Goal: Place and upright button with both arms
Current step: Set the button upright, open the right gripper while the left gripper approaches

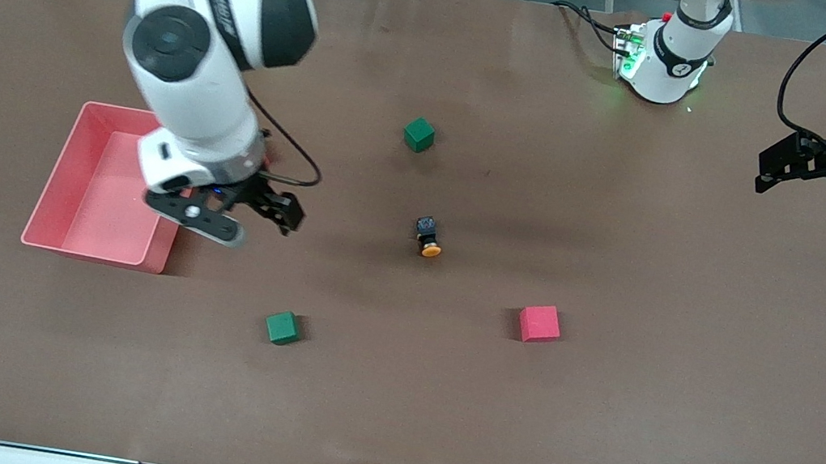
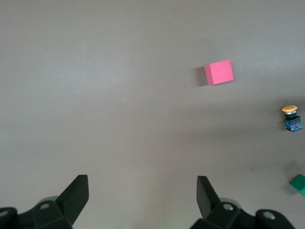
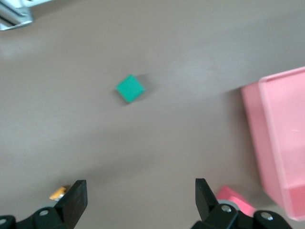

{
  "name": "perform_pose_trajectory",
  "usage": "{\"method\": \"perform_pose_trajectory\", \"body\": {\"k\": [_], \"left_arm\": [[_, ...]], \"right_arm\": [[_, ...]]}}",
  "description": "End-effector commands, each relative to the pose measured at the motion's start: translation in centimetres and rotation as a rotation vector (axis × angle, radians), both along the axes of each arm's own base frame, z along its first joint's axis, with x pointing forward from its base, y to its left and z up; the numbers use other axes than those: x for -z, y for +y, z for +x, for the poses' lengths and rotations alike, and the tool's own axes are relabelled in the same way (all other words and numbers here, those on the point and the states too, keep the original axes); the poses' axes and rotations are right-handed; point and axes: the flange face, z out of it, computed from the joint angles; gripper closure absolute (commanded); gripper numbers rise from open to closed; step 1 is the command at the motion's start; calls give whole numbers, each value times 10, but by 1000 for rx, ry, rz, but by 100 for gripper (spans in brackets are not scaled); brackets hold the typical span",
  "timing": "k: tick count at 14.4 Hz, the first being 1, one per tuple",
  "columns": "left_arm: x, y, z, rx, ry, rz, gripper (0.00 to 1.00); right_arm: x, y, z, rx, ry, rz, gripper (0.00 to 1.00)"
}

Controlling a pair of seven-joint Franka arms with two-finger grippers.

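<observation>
Button (image 1: 428, 237) is lying on its side near the middle of the tabletop, orange cap pointing toward the front camera's edge. Right gripper (image 1: 263, 219) is hanging open beside the pink tray (image 1: 63, 163), holding nothing. Left gripper (image 1: 787, 169) is waiting open near its table end. Because the button is tiny, a badly centred pinch is likely to roll it away.

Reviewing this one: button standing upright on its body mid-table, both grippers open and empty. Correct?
Not quite. The front view shows the button lying on its side, orange cap sideways toward the camera. The left gripper and right gripper are indeed open and empty.
</observation>
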Motion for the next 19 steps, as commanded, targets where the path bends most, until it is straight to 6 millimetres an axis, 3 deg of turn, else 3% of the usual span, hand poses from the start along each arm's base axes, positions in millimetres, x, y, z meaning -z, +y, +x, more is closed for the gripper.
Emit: {"method": "perform_pose_trajectory", "body": {"k": [1,4,6,9,13,17,19], "left_arm": [[15,-27,12,-12,1,0,0],[32,-51,19,-44,6,-4,0],[47,-58,25,-42,36,-13,0],[65,-93,29,-81,47,-49,0],[114,-164,31,-165,92,-56,0],[161,-233,25,-273,91,-54,0],[193,-263,24,-324,85,-45,0]], "right_arm": [[-32,-58,-4,-33,86,-31,0],[-55,-125,-5,-146,166,-50,0],[-87,-180,-13,-184,140,-6,0],[-105,-234,-21,-215,126,17,0],[-114,-269,-39,-240,80,82,0],[-116,-273,-39,-252,75,59,0],[-116,-272,-37,-252,67,55,0]]}}
